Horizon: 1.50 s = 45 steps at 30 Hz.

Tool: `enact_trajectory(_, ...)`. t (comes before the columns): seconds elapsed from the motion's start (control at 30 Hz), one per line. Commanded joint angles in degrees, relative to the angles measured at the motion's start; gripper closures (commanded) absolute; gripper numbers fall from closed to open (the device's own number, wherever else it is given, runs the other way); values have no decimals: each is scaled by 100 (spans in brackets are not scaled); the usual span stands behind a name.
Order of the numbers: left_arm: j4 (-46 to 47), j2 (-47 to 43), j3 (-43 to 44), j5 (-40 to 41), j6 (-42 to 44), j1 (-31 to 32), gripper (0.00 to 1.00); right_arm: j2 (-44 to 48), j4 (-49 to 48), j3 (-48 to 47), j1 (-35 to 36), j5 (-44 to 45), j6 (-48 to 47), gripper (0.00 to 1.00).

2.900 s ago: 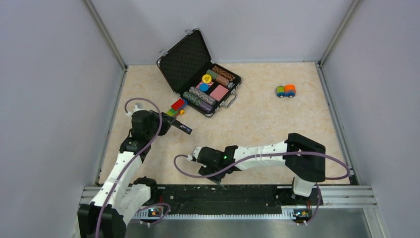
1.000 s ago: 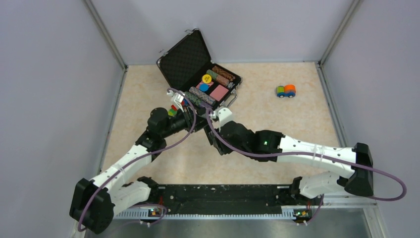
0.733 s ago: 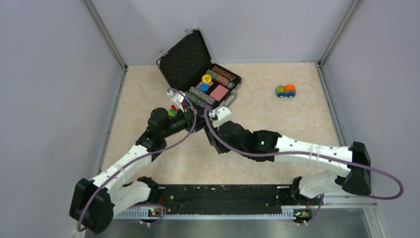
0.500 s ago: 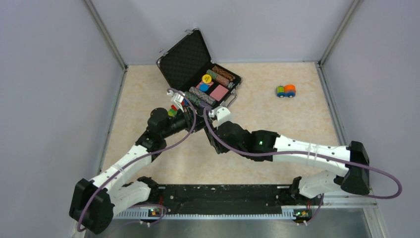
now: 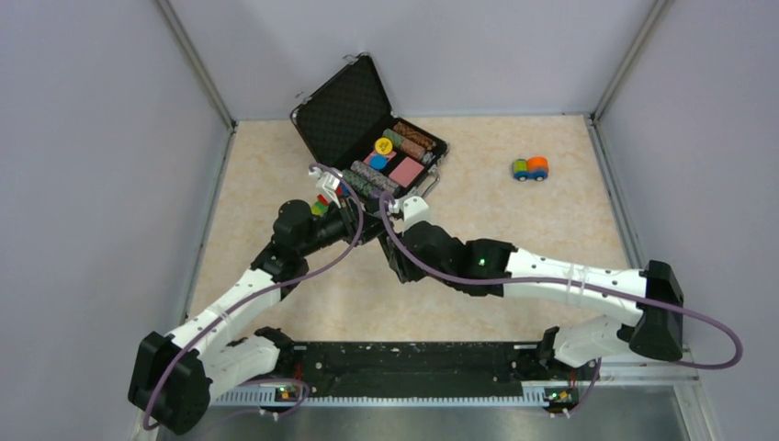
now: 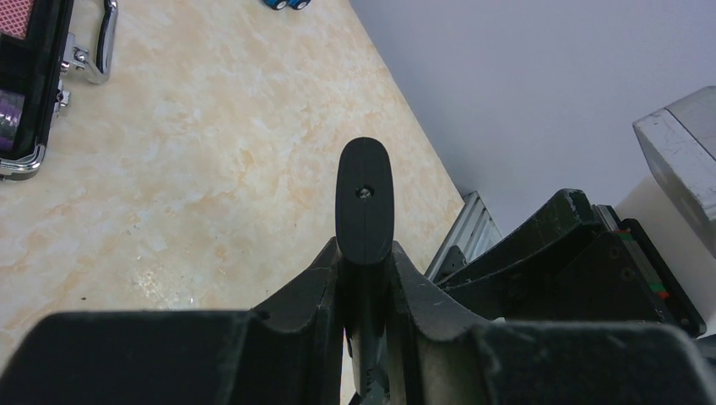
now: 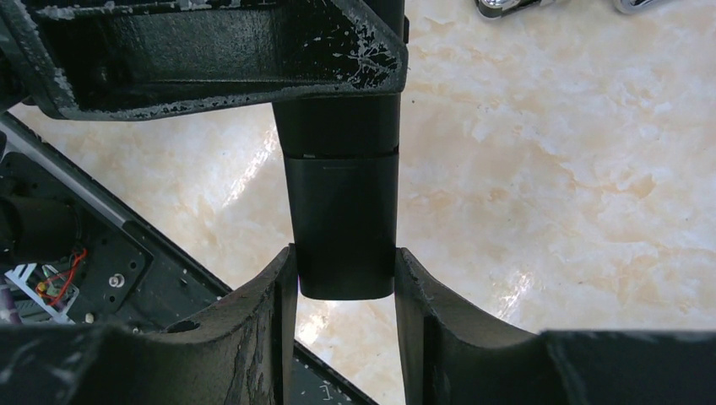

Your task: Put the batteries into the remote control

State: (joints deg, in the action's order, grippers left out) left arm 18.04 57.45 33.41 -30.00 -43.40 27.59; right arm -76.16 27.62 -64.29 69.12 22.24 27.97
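Note:
The remote control [image 6: 365, 194] is a slim black bar held in the air, seen end-on in the left wrist view. My left gripper [image 6: 365, 253] is shut on it. In the right wrist view the remote's other end [image 7: 342, 219], with a seam across it, sits between my right gripper's [image 7: 344, 261] fingers, which touch both its sides. In the top view the two grippers meet just in front of the case, left gripper [image 5: 363, 228] and right gripper [image 5: 390, 241], and they hide the remote. The batteries are out of view.
An open black case of poker chips [image 5: 367, 129] stands at the back, its metal handle [image 6: 105, 38] close to the grippers. Coloured bricks [image 5: 321, 204] lie beside the left wrist. A small toy car [image 5: 530, 168] sits at the back right.
Since 2.9 s ago both arms have swung to the middle and met at the remote in front of the case. Over the last second the right arm crept slightly left; otherwise nothing moved.

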Motion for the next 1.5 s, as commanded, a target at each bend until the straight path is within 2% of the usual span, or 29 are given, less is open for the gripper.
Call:
enact_trajectory(0.0,455,-107,132,-175,-117,36,100,-149,-160,-310,-140,-57,119,66)
enact_trajectory(0.57,40,37,417,-478,-454,36,100,-355,205,-546,-404,-203,254,66)
enact_trajectory(1.1,-1019,217,871,-78,-229,34,100,-504,682,-909,-413,-119,373,65)
enact_trajectory(1.47,-1177,290,931,-3,-21,37,100,-523,774,-1096,-468,-434,407,65)
